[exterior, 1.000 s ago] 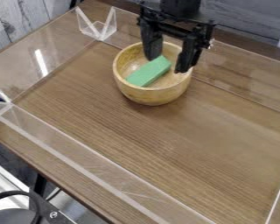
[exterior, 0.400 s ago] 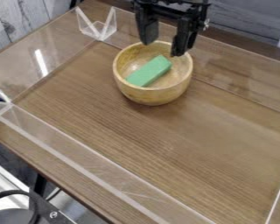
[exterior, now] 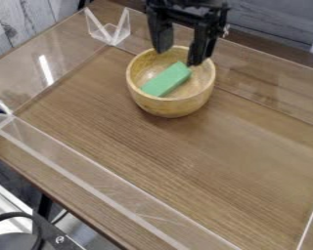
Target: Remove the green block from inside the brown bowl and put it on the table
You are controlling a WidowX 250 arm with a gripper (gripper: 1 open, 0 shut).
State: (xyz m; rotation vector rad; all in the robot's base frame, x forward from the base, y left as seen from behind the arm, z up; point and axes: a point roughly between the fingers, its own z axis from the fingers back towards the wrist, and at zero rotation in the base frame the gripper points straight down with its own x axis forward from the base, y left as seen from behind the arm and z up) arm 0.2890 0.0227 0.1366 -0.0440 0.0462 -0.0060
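Camera view is showing the hand [exterior: 186,39] hanging open above the far rim of the brown bowl [exterior: 172,82], its two dark fingers [exterior: 160,35] standing well apart and pointing down, holding nothing. The green block [exterior: 166,79] is lying inside the bowl, tilted, its long side running diagonally from lower left to upper right and leaning on the curved inner wall. The bowl is sitting toward the back of the desk [exterior: 186,166], with plenty of bare wood in front of it and low clear walls around the edge.

The step in hand looks like the reach into the bowl. To do it well, the hand is needing to come toward the camera until it is centred over the block, not the rim, and the fingers should be straddling the block's narrow width rather than its length. Because the block is resting at a slant, the descent should be slow, with the far finger staying clear of the thick bowl wall; closing only once both fingers are flanking the block should be keeping it from skidding down the curve.
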